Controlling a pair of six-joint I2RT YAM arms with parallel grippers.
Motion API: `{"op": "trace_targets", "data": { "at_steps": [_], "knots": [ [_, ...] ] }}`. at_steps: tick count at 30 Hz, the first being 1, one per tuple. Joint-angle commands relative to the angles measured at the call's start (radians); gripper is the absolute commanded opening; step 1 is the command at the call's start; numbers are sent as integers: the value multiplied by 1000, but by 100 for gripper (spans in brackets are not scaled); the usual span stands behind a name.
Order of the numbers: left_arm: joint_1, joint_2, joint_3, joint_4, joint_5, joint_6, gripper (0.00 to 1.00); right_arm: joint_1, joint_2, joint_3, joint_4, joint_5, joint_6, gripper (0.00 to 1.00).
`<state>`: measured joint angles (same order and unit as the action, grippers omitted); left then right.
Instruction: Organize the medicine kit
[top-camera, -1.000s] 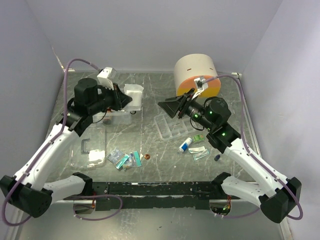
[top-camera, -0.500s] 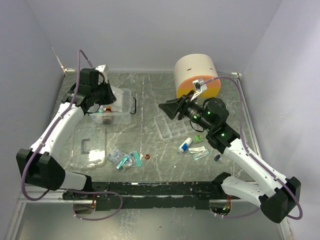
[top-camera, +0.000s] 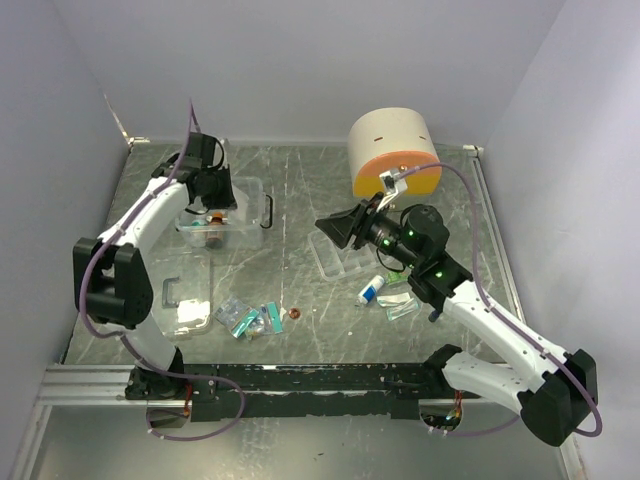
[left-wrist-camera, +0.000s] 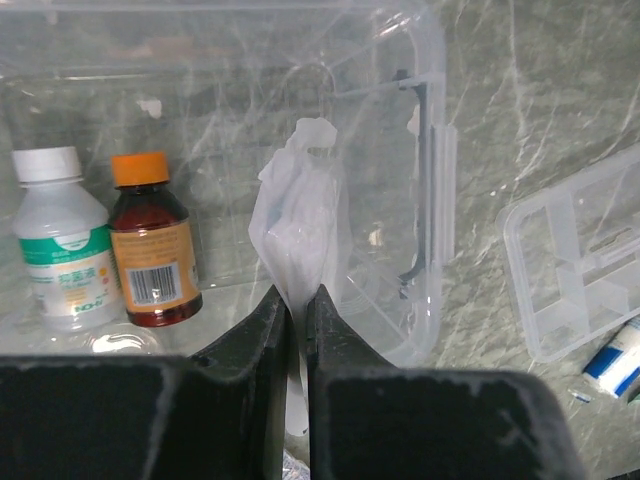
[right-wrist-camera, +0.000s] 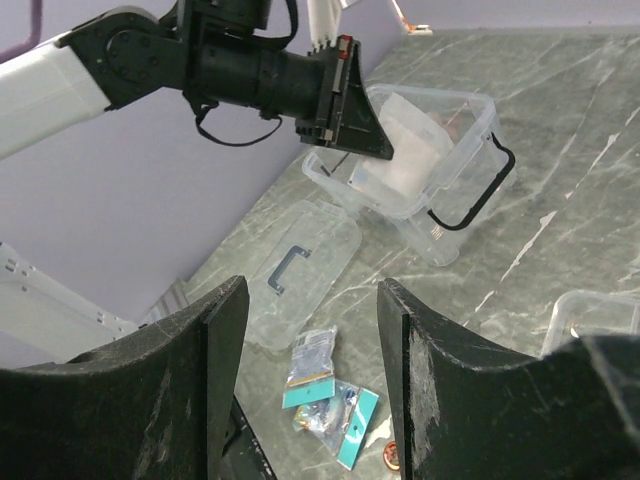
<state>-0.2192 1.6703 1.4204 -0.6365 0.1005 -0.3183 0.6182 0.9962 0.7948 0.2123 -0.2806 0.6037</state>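
From above, the left gripper (top-camera: 212, 203) hangs over the medicine kit (top-camera: 240, 215), a clear box standing open at the far left of the table (top-camera: 300, 180). Its lid (top-camera: 186, 296) lies flat nearer the arms and its divided tray (top-camera: 343, 256) sits apart to the right, presumably so the deep bottom can be filled first. The right gripper (top-camera: 337, 226) hovers above that tray, with a tube (top-camera: 370, 291) and loose packets (top-camera: 245, 319) near it on the table. In the left wrist view the jaws are pressed together on one edge of a white packet (left-wrist-camera: 300, 225), which sticks out ahead of them over the box's open inside, where a white bottle (left-wrist-camera: 56, 245) and a brown bottle (left-wrist-camera: 152, 245) lie. Pinched by its edge, the packet can drop in beside them, I judge. The right wrist view shows its own fingers (right-wrist-camera: 190, 380) spread apart with nothing between them, facing the box from a distance, likely to leave the other arm room.
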Motion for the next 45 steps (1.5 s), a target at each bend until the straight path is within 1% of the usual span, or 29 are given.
{"op": "trace_targets", "data": {
  "at_steps": [1,4,9,13,24,39,42,45],
  "knots": [
    [7,57,43,-25,60,20,15,-1,-16,-29,66,-19,30,54],
    [7,100,70,-48,88,16,15,-1,-21,-28,61,-29,29,54],
    [7,123,41,-35,149,-20,16,-2,-47,-36,44,-21,24,54],
    [5,125,11,-11,218,-39,15,-1,-57,-53,55,-20,35,54],
    [-21,125,-18,45,331,-70,14,-1,-43,-57,64,-36,48,54],
    [-117,158,5,109,389,-129,14,-1,-45,-66,53,-31,54,54],
    [-127,158,7,133,418,-150,14,-2,-45,-68,52,-30,56,54],
    [-131,162,14,123,400,-147,14,-1,-47,-69,49,-28,56,54]
  ]
}}
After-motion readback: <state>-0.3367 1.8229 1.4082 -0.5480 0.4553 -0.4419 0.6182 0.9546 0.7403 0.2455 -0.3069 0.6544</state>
